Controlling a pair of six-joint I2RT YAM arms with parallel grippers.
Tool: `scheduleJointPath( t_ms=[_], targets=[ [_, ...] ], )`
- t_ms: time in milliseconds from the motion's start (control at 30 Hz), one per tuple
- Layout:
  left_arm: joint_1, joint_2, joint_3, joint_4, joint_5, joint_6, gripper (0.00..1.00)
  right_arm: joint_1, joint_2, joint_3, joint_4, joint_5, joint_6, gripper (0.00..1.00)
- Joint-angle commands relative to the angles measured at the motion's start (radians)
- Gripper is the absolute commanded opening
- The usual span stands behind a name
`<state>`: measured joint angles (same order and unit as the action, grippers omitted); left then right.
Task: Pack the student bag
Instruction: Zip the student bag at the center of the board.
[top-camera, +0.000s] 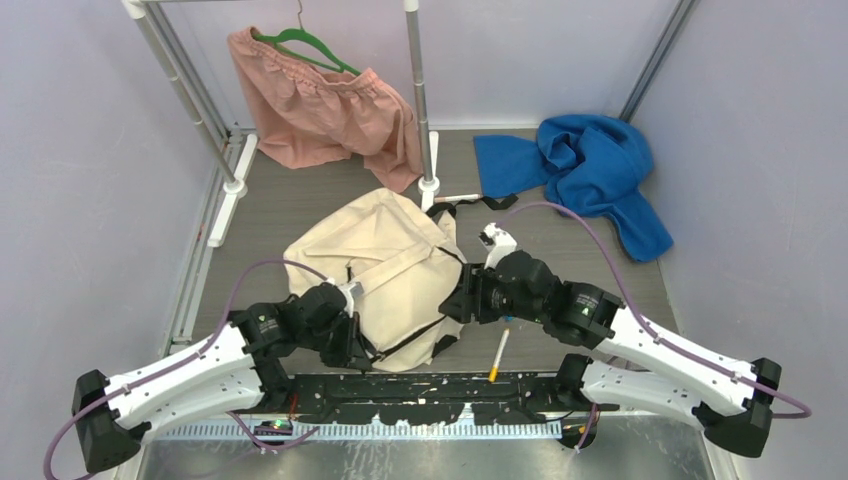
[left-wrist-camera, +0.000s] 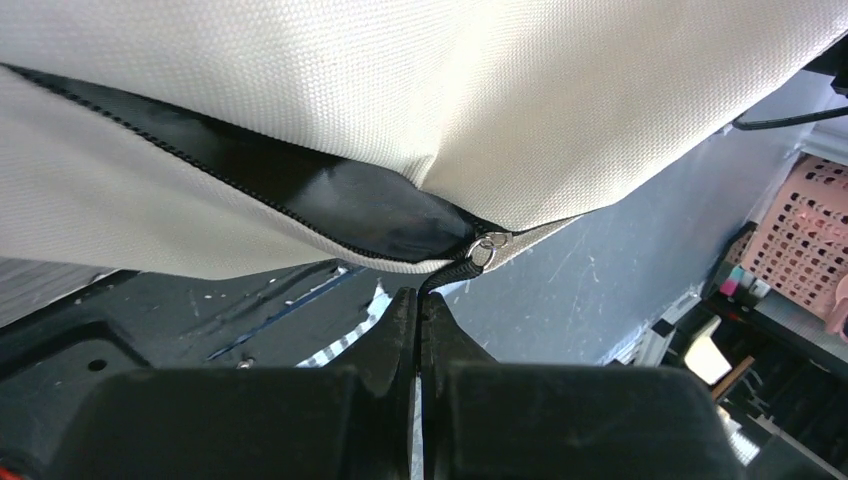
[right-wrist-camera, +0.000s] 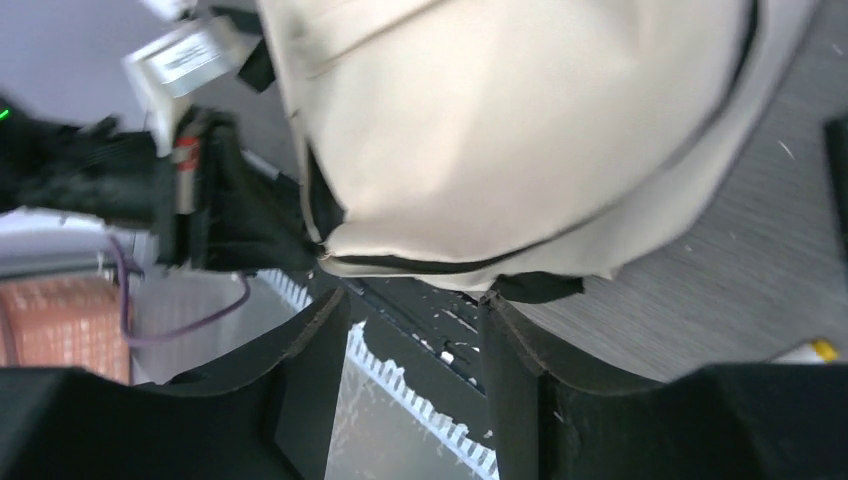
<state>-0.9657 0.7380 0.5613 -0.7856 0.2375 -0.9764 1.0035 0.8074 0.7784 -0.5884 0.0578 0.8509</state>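
Opening the student bag (top-camera: 385, 265): left hand (left-wrist-camera: 418, 298) grasps the zipper pull (left-wrist-camera: 455, 272); right hand (right-wrist-camera: 412, 305), released, should probably go back to the bag to help open it.

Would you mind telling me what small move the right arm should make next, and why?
Probably swing the right gripper toward the student bag to help open it. Its jaws stand open and empty, while the left gripper is shut on the zipper pull, with the zip of the student bag partly open.
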Motion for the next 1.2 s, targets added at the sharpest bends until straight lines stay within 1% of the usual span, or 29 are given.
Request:
scheduleJointPath(
  t_ms=[0, 33, 67, 100, 167, 233, 267, 300, 333, 400, 533, 633, 733, 900, 967, 1067, 1167],
  targets=[
    [0.007, -0.011, -0.028, 0.117, 0.075, -0.034, 0.0, 0.06, 0.104, 0.137, -0.007, -0.106, -0.276, 0.56],
    [0.007, -0.017, -0.03, 0.115, 0.075, -0.036, 0.0, 0.086, 0.144, 0.167, -0.021, -0.07, -0.298, 0.57],
    [0.007, -0.025, -0.027, 0.105, 0.069, -0.034, 0.0, 0.112, 0.186, 0.198, -0.035, 0.012, -0.31, 0.57],
    [0.008, -0.033, -0.016, 0.08, 0.056, -0.034, 0.0, 0.126, 0.222, 0.225, -0.036, 0.061, -0.312, 0.56],
    [0.007, -0.059, 0.045, -0.044, -0.035, -0.035, 0.18, 0.127, 0.278, 0.259, 0.01, 0.098, -0.309, 0.54],
    [0.007, -0.109, 0.121, -0.174, -0.16, -0.048, 0.28, 0.128, 0.308, 0.267, 0.074, 0.105, -0.305, 0.53],
    [0.008, -0.141, 0.169, -0.224, -0.245, -0.061, 0.37, 0.127, 0.323, 0.268, 0.107, 0.101, -0.303, 0.52],
    [0.008, -0.171, 0.195, -0.263, -0.305, -0.083, 0.43, 0.129, 0.342, 0.269, 0.132, 0.097, -0.303, 0.52],
    [0.008, -0.197, 0.219, -0.296, -0.35, -0.101, 0.46, 0.13, 0.363, 0.27, 0.153, 0.099, -0.299, 0.52],
    [0.009, -0.215, 0.245, -0.33, -0.393, -0.129, 0.48, 0.131, 0.41, 0.275, 0.178, 0.11, -0.288, 0.51],
    [0.009, -0.162, 0.236, -0.319, -0.42, -0.163, 0.47, 0.133, 0.47, 0.262, 0.229, 0.121, -0.246, 0.51],
    [0.009, -0.137, 0.198, -0.228, -0.446, -0.205, 0.45, 0.132, 0.48, 0.243, 0.252, 0.119, -0.219, 0.5],
    [0.009, -0.125, 0.152, -0.142, -0.494, -0.264, 0.44, 0.132, 0.451, 0.22, 0.252, 0.143, -0.207, 0.49],
    [0.009, -0.09, 0.087, 0.011, -0.523, -0.283, 0.43, 0.132, 0.41, 0.192, 0.235, 0.161, -0.199, 0.5],
    [0.009, -0.046, 0.08, 0.046, -0.525, -0.281, 0.43, 0.132, 0.405, 0.185, 0.234, 0.159, -0.192, 0.5],
    [0.009, 0.019, 0.09, 0.037, -0.513, -0.279, 0.42, 0.132, 0.398, 0.175, 0.235, 0.159, -0.181, 0.5],
    [0.009, 0.035, 0.068, 0.075, -0.506, -0.277, 0.42, 0.132, 0.389, 0.163, 0.246, 0.155, -0.175, 0.5]
  ],
)
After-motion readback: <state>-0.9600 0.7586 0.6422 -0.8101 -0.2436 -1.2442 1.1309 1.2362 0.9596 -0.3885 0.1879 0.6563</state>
